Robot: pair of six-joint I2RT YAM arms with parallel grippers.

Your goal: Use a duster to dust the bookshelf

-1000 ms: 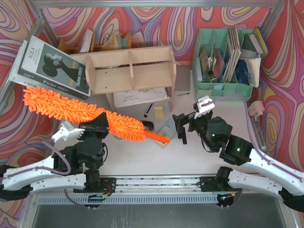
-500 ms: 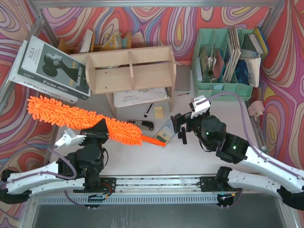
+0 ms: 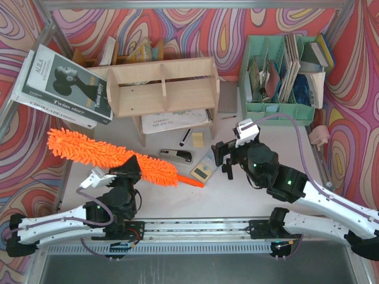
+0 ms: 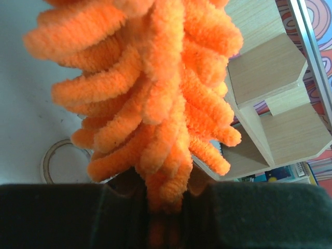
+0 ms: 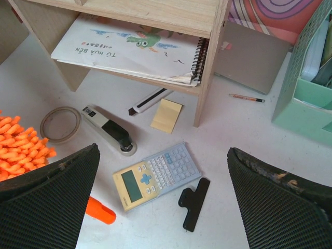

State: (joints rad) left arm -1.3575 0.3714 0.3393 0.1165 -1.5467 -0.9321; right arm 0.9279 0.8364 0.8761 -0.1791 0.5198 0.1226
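1. My left gripper [image 3: 128,170] is pinched almost fully closed on the duster [image 3: 98,149]. In its wrist view the orange strands squeeze up from between the two dark fingers.
2. The grip sits partway along the fluffy head, toward the handle end. The head runs from there out to the far left, and the thin orange handle [image 3: 190,179] pokes out to the right.
3. The duster lies slantwise on the near side of the bookshelf [image 3: 163,89], left of centre and not touching it. I cannot tell whether it rests on the table [image 3: 172,198].
4. My right gripper [image 3: 224,157] has its jaws spread wide with nothing between them. It hangs over the table right of centre.
5. Below it lie a calculator [image 5: 155,174] and a black clip [image 5: 193,201], with the handle tip just to their left.
6. Farther out are a stapler [image 5: 109,129], a tape ring [image 5: 59,123], a yellow notepad [image 5: 167,115] and a pen [image 5: 150,100].
7. A spiral notebook [image 5: 129,49] lies on the bookshelf's lowest board.
8. A mint-green organiser [image 3: 278,110] stands to the shelf's right, and a large book [image 3: 65,83] leans at its left.
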